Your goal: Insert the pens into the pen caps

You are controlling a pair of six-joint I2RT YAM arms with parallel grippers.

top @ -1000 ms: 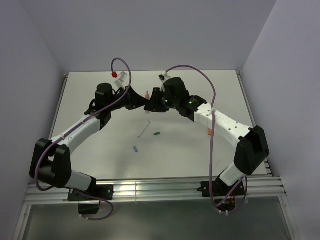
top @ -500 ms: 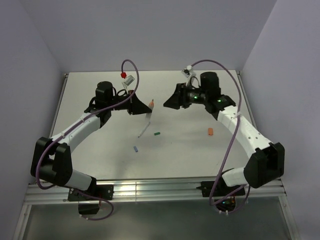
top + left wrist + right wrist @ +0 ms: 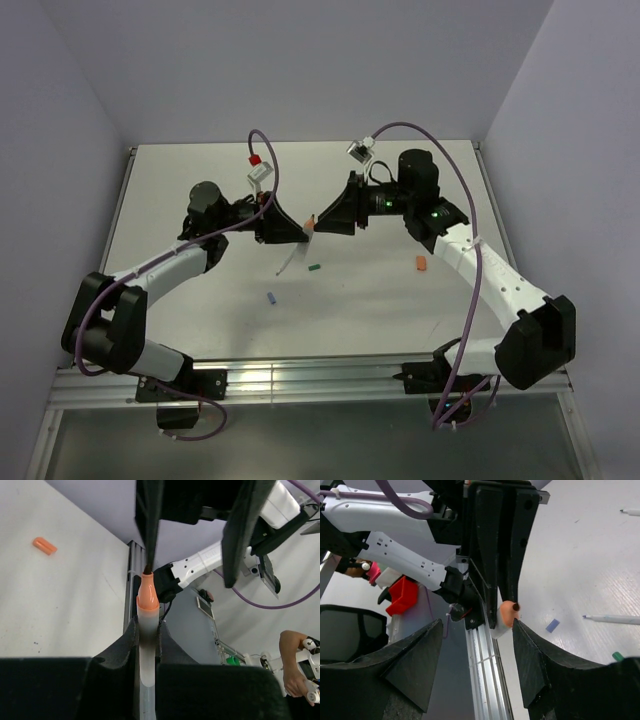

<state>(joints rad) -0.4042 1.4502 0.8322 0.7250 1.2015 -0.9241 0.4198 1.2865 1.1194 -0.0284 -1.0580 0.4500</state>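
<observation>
My left gripper (image 3: 297, 232) (image 3: 147, 626) is shut on the thick greyish translucent pen (image 3: 148, 630), whose orange end (image 3: 148, 594) (image 3: 310, 226) (image 3: 507, 613) sticks out past the fingertips. My right gripper (image 3: 322, 221) (image 3: 477, 624) faces it, open, with the orange end between its fingers, close to one finger (image 3: 535, 665). A thin whitish pen (image 3: 290, 260) (image 3: 612, 619) lies on the table below them. Near it lie the dark green pen cap (image 3: 313, 268) (image 3: 618, 656) and the blue pen cap (image 3: 271, 297) (image 3: 552, 625).
An orange cap (image 3: 421, 263) (image 3: 44, 545) lies on the table under the right forearm. Another thin pen (image 3: 630, 512) shows at the far edge of the right wrist view. Purple cables (image 3: 270, 170) arch over both wrists. The aluminium rail (image 3: 320, 378) runs along the near edge.
The right gripper let go, swung off to the right with its jaws opening, then came back to the pen's orange end. The left gripper shut tighter on the pen and shifted nearer.
</observation>
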